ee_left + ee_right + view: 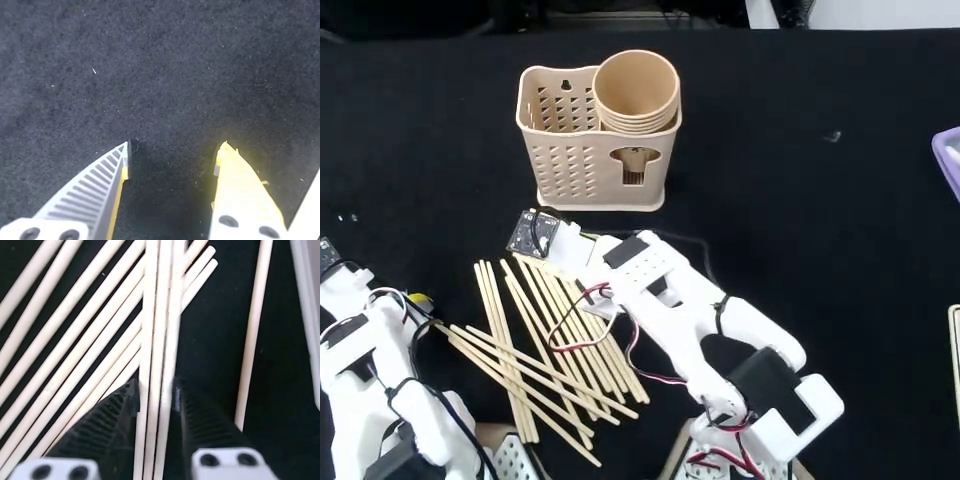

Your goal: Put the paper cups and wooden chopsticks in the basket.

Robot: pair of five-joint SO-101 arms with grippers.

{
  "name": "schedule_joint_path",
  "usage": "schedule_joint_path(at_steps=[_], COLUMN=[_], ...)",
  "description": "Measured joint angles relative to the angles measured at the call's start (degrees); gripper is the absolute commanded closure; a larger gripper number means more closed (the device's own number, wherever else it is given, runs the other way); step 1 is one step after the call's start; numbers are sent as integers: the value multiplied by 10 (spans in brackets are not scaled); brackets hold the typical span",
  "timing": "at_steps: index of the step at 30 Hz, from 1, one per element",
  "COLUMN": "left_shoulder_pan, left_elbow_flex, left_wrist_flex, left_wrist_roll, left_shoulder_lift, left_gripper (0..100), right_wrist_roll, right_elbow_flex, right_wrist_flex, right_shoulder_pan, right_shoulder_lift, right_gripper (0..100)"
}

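Right gripper [155, 390] was pinched in on a small bunch of the wooden chopsticks [157, 315], two or three by my count, low over the loose fan of sticks on the black table [800, 200]. Left gripper [175, 147] hung over bare cloth with its jaws spread, holding nothing.

The paper cups [636, 92] sat stacked in the right-hand compartment of the basket [582, 165], so I judged the chopstick half of the job to be in hand, at the grasp. The next move would call for a clean lift that did not drag the neighbouring sticks along. After that would come a short carry to the basket and a tilt to drop the bunch end-first into the free compartment.

From the right wrist I could see the pinch itself, which the arm's own body covered from above. The high view gave instead the basket, the cups, and the pile lying near, just in front of the basket.
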Motion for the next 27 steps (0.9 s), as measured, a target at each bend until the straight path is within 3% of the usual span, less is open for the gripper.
schedule_joint_path(at_steps=[12, 18, 27], left_shoulder_pan=[0, 0, 0], left_elbow_flex=[0, 0, 0], left_wrist_flex=[0, 0, 0], left_wrist_roll=[0, 0, 0], left_shoulder_lift=[0, 0, 0], left_gripper=[722, 722, 722], right_wrist_roll=[6, 32, 32], right_elbow_flex=[0, -21, -20], right_wrist_flex=[-2, -5, -4], right_shoulder_pan=[0, 2, 7], right_shoulder_lift=[24, 56, 2], right_gripper=[862, 990, 988])
